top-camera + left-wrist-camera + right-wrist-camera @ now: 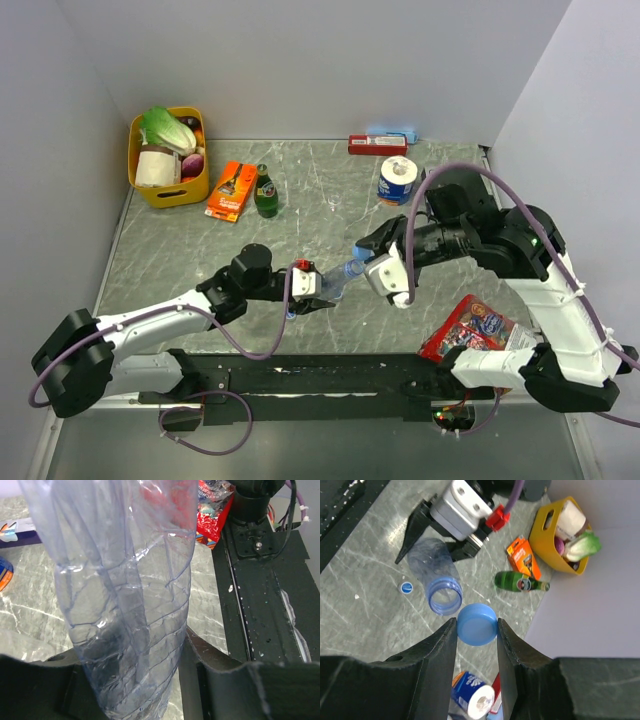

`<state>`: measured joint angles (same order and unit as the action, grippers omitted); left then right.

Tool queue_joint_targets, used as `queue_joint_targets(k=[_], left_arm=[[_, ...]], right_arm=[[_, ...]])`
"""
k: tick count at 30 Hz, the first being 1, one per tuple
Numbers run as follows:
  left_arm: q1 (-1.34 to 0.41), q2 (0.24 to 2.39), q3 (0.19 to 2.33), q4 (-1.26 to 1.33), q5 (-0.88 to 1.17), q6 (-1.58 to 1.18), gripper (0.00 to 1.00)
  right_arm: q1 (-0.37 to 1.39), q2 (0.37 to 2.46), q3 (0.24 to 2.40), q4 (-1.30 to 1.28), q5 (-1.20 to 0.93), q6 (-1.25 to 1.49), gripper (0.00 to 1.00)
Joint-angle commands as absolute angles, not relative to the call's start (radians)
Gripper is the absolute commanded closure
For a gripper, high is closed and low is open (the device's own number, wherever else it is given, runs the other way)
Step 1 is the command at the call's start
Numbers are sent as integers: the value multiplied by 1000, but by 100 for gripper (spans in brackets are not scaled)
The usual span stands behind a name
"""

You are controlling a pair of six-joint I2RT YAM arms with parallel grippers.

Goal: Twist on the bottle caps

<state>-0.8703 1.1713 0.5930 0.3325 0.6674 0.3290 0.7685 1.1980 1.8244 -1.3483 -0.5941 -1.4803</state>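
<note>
From above, the left arm point(160, 325) lies low and stretched from the near left corner of the worktop point(200, 260) toward its middle. There the left gripper point(322, 290) is clamped on the base end of a clear bottle point(345, 272), which lies tilted with its neck toward the right. The right arm point(540, 260) rises from the near right corner, arches over and reaches left. The right gripper point(366, 258) meets the bottle's neck with a blue cap point(361, 252) at its tips. A yellow basket point(165, 190) stands in the far left corner, with an orange box point(232, 190) and a green bottle point(265, 192) beside it. A roll point(397, 180) stands toward the far right corner and a red bag point(470, 330) lies by the near right edge. In the left wrist view the crumpled bottle fills the frame, and its lower end is pinched between the dark fingers point(215, 680), which press its walls on both sides. In the right wrist view the jaws are closed on the cap's rim, one on each side. The cap sits just beside the bottle's open mouth, its edge overlapping the mouth's edge but off centre and not seated on it. A loose cap point(406, 586) lies flat on the worktop near the bottle.
</note>
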Motion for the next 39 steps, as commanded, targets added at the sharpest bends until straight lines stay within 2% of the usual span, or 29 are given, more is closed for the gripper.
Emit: queue_joint_targets(k=[1, 11, 21, 39], left_arm=[[-874, 1144, 580, 394, 657, 360, 99], [-874, 1146, 566, 430, 598, 344, 99], [-876, 1143, 558, 433, 611, 393, 99], [-873, 1135, 549, 454, 611, 426, 99]], right_arm=[[802, 1169, 1806, -1569, -617, -1500, 76], [822, 1144, 1709, -1571, -603, -1525, 77], [824, 1177, 1694, -1494, -568, -1445, 77], [856, 1203, 1720, -1526, -600, -1445, 76]])
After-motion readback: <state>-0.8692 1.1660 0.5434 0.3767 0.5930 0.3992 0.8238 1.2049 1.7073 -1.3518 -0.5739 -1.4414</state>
